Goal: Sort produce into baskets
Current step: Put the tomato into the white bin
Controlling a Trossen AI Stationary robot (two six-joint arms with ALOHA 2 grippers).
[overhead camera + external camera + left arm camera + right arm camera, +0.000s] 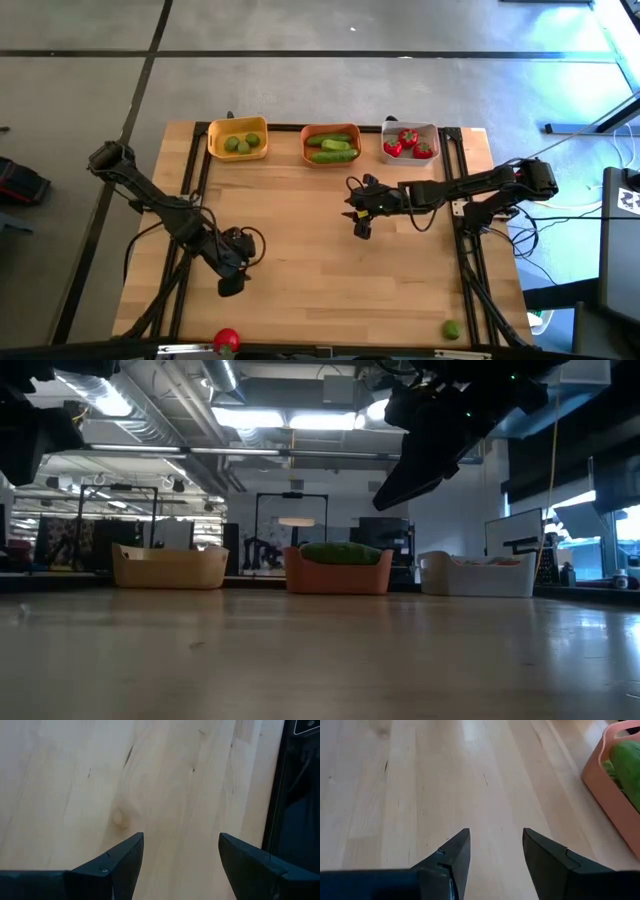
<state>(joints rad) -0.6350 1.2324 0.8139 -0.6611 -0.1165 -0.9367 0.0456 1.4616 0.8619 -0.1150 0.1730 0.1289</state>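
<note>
The table [330, 260] is a pale wooden top with visible grain and a small knot, framed by dark rails and standing on a grey floor crossed by dark seams. Along its far edge sit three baskets in a row: the yellow basket [238, 139] holding limes [240, 144], the orange basket [331, 145] holding cucumbers [333, 148], and the white basket [410, 142] holding red pieces [408, 143]. One tomato [227, 339] lies at the near edge, and a lone lime [451, 328] rests near the near right corner (both well apart from the baskets).

The left gripper [181, 857] hangs over bare wood at the near left, fingers spread apart with nothing between them. The right gripper [496, 852] is above the table's middle, near the orange basket, its fingers parted and empty.

Behind the table, the low view shows a dim hall with ceiling ducts [190, 405], bright strip lights [290, 418] and equipment racks [80, 545].
</note>
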